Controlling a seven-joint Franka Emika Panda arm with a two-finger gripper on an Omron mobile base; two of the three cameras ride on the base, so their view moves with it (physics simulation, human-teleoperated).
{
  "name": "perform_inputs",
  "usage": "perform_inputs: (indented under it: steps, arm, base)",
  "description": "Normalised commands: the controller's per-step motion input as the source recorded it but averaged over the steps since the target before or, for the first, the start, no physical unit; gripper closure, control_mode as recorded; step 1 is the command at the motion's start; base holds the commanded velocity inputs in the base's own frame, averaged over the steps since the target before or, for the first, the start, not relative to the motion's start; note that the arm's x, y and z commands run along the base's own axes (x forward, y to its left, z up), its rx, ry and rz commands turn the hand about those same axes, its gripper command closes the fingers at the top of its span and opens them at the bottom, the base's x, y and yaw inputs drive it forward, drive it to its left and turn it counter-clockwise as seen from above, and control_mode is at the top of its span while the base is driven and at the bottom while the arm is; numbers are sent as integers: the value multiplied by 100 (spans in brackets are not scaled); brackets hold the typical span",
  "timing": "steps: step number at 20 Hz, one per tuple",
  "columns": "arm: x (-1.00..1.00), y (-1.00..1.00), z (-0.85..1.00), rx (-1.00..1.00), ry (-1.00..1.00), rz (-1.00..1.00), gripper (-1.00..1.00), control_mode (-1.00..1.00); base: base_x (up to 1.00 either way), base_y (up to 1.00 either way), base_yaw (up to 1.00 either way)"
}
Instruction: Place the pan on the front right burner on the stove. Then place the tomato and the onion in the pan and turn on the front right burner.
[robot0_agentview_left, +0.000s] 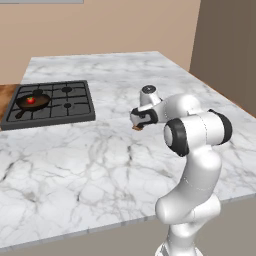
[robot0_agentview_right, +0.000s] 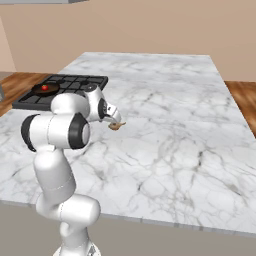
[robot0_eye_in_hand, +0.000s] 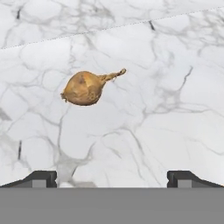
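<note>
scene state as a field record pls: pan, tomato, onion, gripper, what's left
pan: on the stove, on a burner at its left side in the left base view
tomato: inside the pan
onion: lying on the marble counter, stem tip free, nothing touching it
gripper: open, fingertips spread wide, above the counter and short of the onion
holding: nothing
left to do: pick up the onion, put it in the pan, turn the burner on
burner flame: cannot tell at this size

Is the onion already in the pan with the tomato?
No: in the hand view the onion lies on the marble counter ahead of the open jaws, while the pan holds just the tomato.
</note>
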Motion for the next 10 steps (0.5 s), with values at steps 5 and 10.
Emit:
perform_inputs:
  steps: [5,10]
  arm:
    - [19,0,-14,0,0,0,-100,-100]
    - [21,0,-12,1,0,0,-100,-100]
  base:
    - [0,0,0]
    - [0,0,0]
